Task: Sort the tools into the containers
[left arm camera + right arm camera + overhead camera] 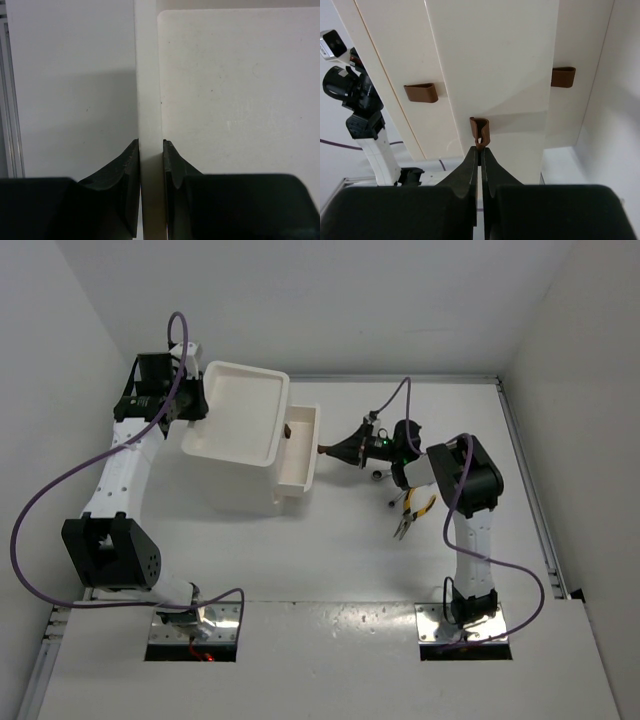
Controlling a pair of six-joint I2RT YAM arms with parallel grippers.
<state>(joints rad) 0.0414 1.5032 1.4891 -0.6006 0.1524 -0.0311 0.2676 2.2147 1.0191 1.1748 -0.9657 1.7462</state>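
Left gripper (150,147) clamped on white plastic box unit (240,440) rim. Right gripper (480,150) closed on red-brown drawer handle (480,131). Yellow-handled pliers (410,516) lie diagonally, nose pointing near-left.

Kept from sight — tools, drawer, grip points

From above, the yellow-handled pliers (412,515) lie partly under the right arm (465,480), and the small silver piece (378,475) beside them is too small to name; the inside of the open drawer (300,445) is washed out white. The left wrist view cuts the tray rim (149,90) at its top edge. The lower end of the brown handle (479,127) vanishes between the fingertips of the right gripper (480,151) — the drawer fronts (490,60) around it run off the frame.
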